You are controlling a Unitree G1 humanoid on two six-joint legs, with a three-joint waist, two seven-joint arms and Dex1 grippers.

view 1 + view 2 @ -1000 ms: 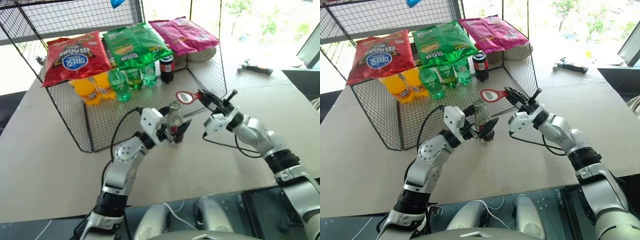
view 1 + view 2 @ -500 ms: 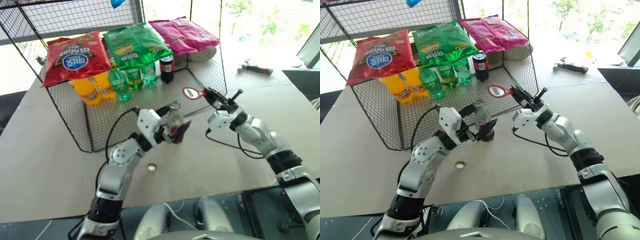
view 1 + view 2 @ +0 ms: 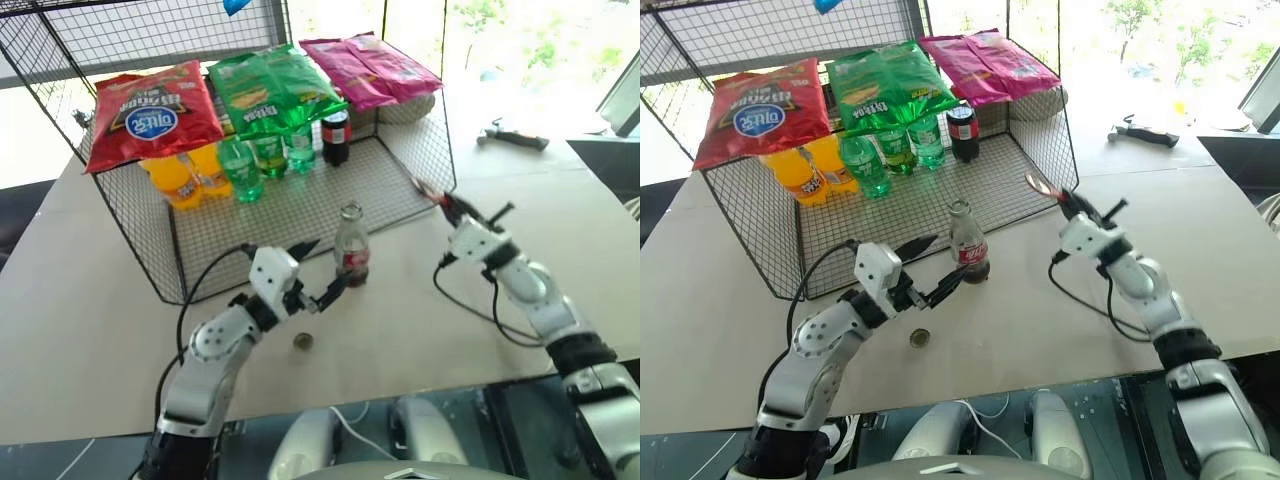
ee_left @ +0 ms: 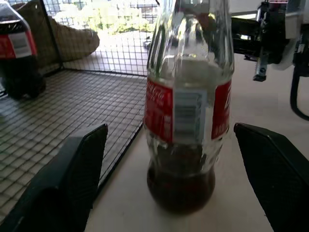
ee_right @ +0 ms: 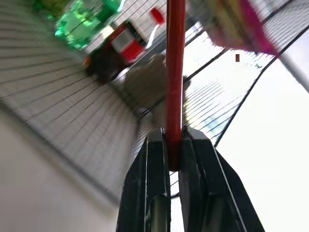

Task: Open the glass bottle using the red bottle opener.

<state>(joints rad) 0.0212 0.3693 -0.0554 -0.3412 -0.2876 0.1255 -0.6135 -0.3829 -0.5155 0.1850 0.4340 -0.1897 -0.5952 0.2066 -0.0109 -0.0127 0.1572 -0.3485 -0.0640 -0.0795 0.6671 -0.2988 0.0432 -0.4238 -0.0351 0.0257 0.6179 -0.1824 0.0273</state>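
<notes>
The glass bottle (image 3: 351, 245) stands upright on the table beside the wire basket's open front, with a little dark liquid and a red label (image 4: 159, 108). My left gripper (image 3: 322, 272) is open just short of the bottle. Its black fingers (image 4: 67, 179) stand spread to either side and touch nothing. A small round metal cap (image 3: 303, 342) lies on the table near my left forearm. My right gripper (image 3: 447, 203), to the right of the bottle and apart from it, is shut on the handle of the red bottle opener (image 5: 175, 72), seen edge-on.
The wire basket (image 3: 190, 240) behind the bottle holds orange bottles (image 3: 182, 178), green bottles (image 3: 262, 155), a dark bottle (image 3: 335, 135) and snack bags (image 3: 270, 90) on top. A dark tool (image 3: 512, 138) lies at the table's far right.
My left gripper has drawn back off the bottle toward me. My right gripper has swung right and down, rolling the opener edge-on. The cap now lies on the table.
</notes>
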